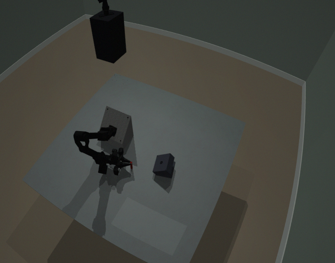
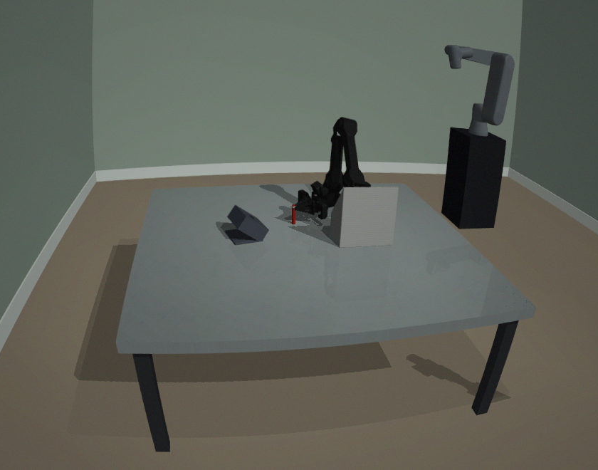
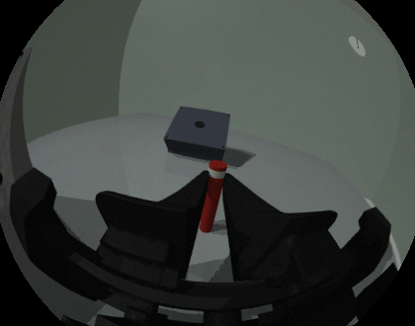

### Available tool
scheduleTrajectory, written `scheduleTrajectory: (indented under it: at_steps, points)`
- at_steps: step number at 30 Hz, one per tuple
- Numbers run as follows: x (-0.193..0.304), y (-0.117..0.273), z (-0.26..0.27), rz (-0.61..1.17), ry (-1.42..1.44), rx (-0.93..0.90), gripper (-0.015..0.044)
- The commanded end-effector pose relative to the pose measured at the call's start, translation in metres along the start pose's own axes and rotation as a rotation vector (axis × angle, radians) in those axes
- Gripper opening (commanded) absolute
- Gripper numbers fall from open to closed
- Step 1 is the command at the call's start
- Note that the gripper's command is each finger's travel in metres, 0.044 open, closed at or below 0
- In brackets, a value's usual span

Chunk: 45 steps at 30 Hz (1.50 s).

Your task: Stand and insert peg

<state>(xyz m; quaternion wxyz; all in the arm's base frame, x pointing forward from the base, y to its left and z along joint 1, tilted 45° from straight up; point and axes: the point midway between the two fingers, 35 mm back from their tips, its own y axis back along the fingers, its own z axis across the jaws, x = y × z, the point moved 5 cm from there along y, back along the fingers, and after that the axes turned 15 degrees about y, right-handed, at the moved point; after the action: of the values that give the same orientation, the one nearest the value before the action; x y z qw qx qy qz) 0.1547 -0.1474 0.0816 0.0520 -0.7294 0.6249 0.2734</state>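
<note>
My claw (image 1: 130, 163) (image 2: 295, 206) (image 3: 215, 177) is clamped on the upright red peg (image 1: 131, 165) (image 2: 293, 214) (image 3: 212, 200), near its white-banded upper end.

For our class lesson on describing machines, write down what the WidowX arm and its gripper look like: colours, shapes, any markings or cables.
The arm is black, with slender links and chunky joints. Its gripper is black too, with two tapering, wedge-shaped fingers. No markings or cables are discernible.
</note>
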Motion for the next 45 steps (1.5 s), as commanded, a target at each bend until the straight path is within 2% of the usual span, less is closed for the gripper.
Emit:
scheduleTrajectory:
  at_steps: [1, 4, 29, 41, 45]
  points:
    - [0.0010, 0.0004, 0.0001, 0.003, 0.001, -0.001, 0.0051]
    - [0.0001, 0.0000, 0.0000, 0.000, -0.001, 0.000, 0.0130]
    - [0.0001, 0.0000, 0.0000, 0.000, -0.001, 0.000, 0.0130]
    - [0.0001, 0.0000, 0.0000, 0.000, -0.001, 0.000, 0.0440]
    - [0.0001, 0.0000, 0.0000, 0.000, -0.001, 0.000, 0.0440]
